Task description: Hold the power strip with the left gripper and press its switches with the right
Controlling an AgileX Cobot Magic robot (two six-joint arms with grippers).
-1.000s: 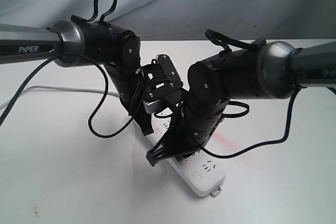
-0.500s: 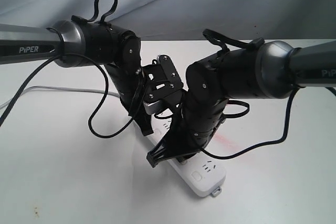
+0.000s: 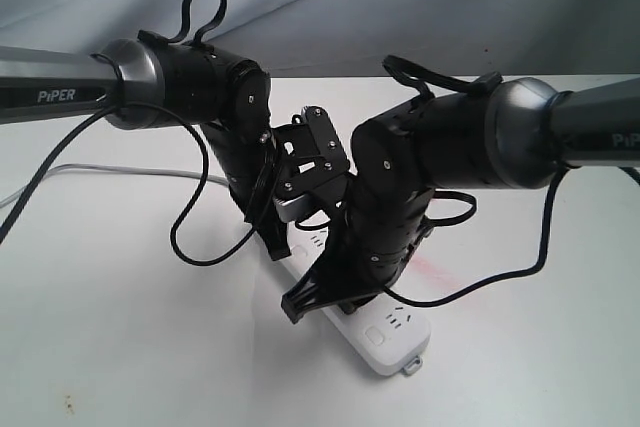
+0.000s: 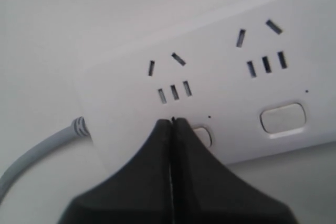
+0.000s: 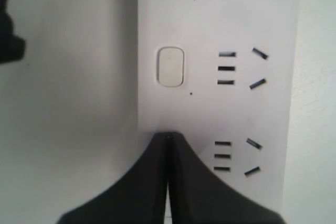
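The power strip (image 3: 396, 331) lies flat on the table (image 3: 120, 347), with the left gripper (image 4: 172, 121) bearing on its cord end, jaws together. The right gripper (image 5: 168, 136), jaws also together, sits tip-down in the row of switches (image 5: 170, 66), so pressing appears to be in hand. The next move calls for lifting clear and aligning over the neighbouring button.

Power strip (image 3: 396, 333) on table (image 3: 110, 332); L fingers (image 3: 272, 237) at far end, R fingers (image 3: 310, 293) nr mid.
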